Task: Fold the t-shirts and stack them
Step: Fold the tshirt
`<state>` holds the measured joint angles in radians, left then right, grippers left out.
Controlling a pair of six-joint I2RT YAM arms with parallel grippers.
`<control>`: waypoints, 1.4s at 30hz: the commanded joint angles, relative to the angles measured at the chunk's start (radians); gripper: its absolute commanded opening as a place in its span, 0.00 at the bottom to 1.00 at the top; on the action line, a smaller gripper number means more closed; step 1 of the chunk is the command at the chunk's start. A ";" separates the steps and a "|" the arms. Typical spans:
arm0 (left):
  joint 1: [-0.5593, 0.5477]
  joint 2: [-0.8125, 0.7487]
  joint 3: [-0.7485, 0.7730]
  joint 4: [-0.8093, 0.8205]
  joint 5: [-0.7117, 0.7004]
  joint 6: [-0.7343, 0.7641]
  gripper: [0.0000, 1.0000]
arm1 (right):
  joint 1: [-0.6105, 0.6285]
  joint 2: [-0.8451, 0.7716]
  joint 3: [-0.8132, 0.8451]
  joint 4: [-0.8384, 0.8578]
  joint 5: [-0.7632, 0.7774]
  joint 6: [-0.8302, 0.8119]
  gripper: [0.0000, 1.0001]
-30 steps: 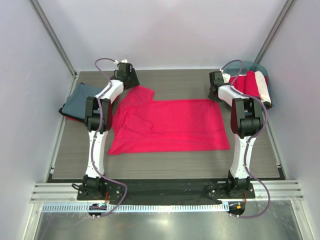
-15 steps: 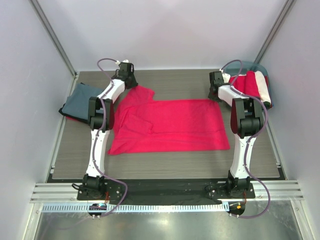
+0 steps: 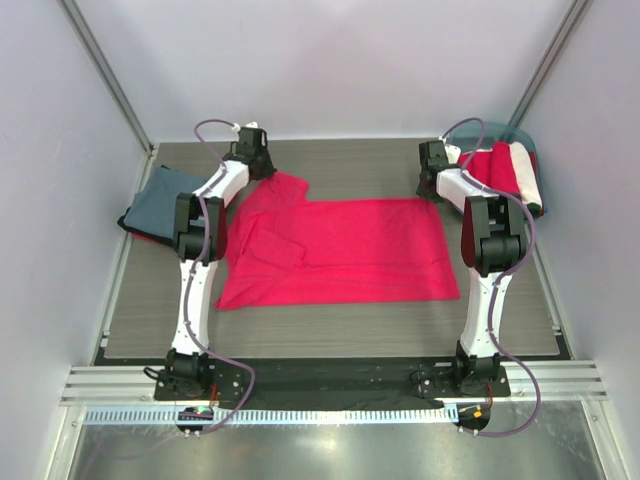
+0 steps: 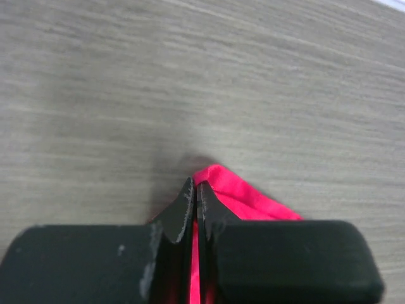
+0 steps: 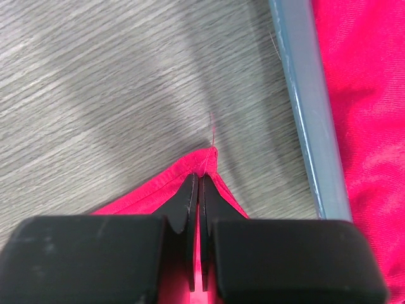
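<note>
Between the closed fingers of the left gripper, a crimson t-shirt corner is pinched; another is clamped within the right gripper.

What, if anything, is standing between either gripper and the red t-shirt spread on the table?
Nothing visible does. The left gripper is shut on the far left tip of the red t-shirt, and the right gripper is shut on its far right corner. The cloth sits directly between each pair of fingers.
</note>
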<state>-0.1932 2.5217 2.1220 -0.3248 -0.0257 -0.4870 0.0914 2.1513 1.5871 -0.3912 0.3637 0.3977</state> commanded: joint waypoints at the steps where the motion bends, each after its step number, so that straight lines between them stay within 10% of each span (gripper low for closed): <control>1: 0.001 -0.116 -0.060 0.047 -0.005 0.030 0.00 | -0.002 -0.047 0.037 -0.009 0.006 -0.005 0.01; 42: -0.100 -0.952 -0.941 0.285 -0.143 0.102 0.00 | 0.025 -0.314 -0.225 -0.031 0.076 0.047 0.01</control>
<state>-0.2897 1.6264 1.2247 -0.0826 -0.1398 -0.4011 0.1154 1.9125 1.3750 -0.4374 0.3992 0.4225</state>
